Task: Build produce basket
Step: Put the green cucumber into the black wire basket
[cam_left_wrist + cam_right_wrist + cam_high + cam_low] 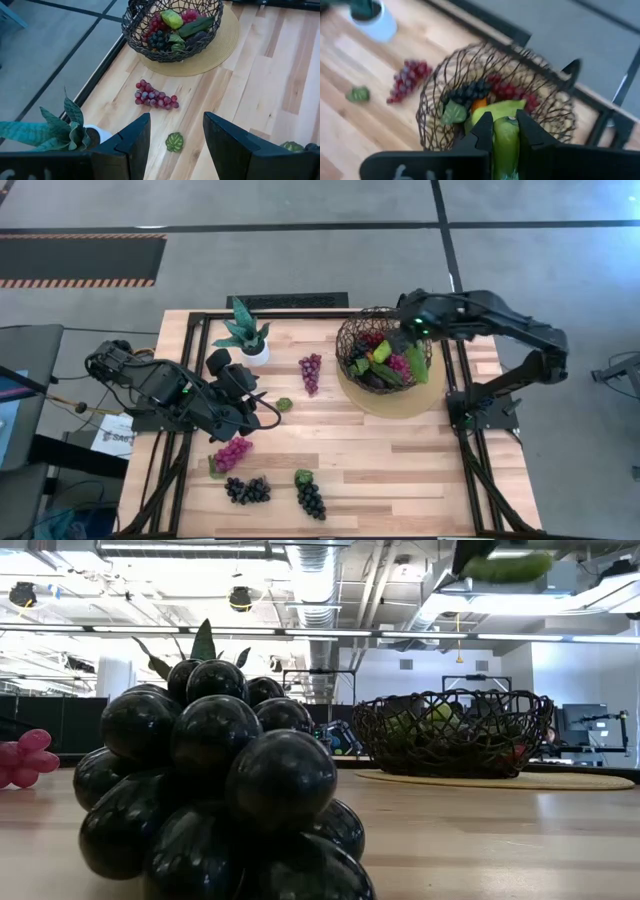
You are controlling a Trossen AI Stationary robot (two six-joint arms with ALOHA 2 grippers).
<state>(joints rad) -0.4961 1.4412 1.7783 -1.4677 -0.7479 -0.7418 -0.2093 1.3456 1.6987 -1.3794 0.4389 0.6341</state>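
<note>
Right gripper (pixel 505 131) has its jaws clenched on a cucumber (pixel 506 147) right over the basket (pixel 383 348). Left gripper (pixel 175 137) hangs over the tabletop (pixel 420 460), jaws released, above a loose green leaf (pixel 174 142).

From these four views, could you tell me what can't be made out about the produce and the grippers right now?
- Basket bottom: hidden in every view by the piled produce and wire weave.
- Cucumber in the right gripper: its lower end is cut off by the right wrist picture's edge.
- Low view: the black grape bunch blocks the table's left side.
- Left gripper: holds nothing visible.
</note>
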